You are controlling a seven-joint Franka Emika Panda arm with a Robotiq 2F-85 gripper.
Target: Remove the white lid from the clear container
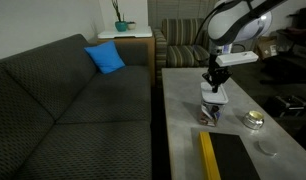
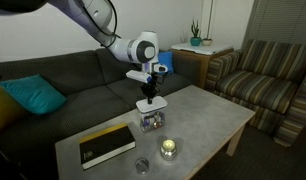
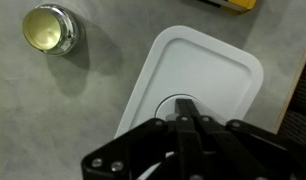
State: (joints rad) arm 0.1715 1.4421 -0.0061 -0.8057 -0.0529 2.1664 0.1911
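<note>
The white lid [image 3: 203,80] fills the centre of the wrist view, directly under my gripper [image 3: 183,108], with the grey table [image 3: 53,120] showing around it. This view hides the clear container [image 1: 211,114] completely, since the lid covers it. Both exterior views show the container below the lid, standing near the middle of the table, with dark and coloured contents visible through its wall. The lid is seated on the rim, not raised clear of it. The wrist view shows the small round yellowish dish [image 3: 50,28] well apart from the lid, and only an edge of the yellow-and-black book [image 3: 233,4] at the top of the frame. An exterior view shows the whole book lying flat and adds a grey round disc [image 2: 142,165] near the dish. My arm reaches in from above, with the wrist bent so the gripper points straight down at the lid's centre. My fingers [image 3: 179,135] are drawn narrow, tips together at the lid surface. Whether they clamp any part of the lid cannot be told.
</note>
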